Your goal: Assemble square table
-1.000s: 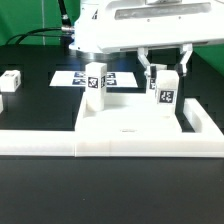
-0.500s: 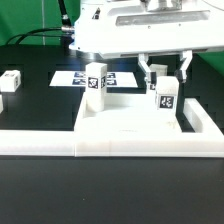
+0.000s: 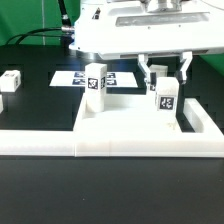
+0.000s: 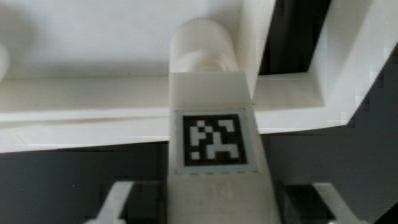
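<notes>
Black table (image 3: 40, 190), white rail (image 3: 40, 143) along its near edge. The square tabletop (image 3: 125, 125) lies flat against the rail's far side. Held leg (image 3: 166, 98) stands upright at the tabletop's near corner, on the exterior view's right. The gripper (image 3: 166, 78) is above it, fingers (image 3: 149, 72) clamped on its top end. Second leg (image 3: 95, 83) stands upright at a far corner. Loose leg (image 3: 9, 81) lies near the table's edge on the exterior view's left. Marker board (image 3: 70, 78) lies behind the tabletop.

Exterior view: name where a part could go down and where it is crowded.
Free: black table between the loose leg and the slab, and in front of the border rail. Crowded: the slab's corner on the exterior view's right, where the hand flanks a standing leg.
</notes>
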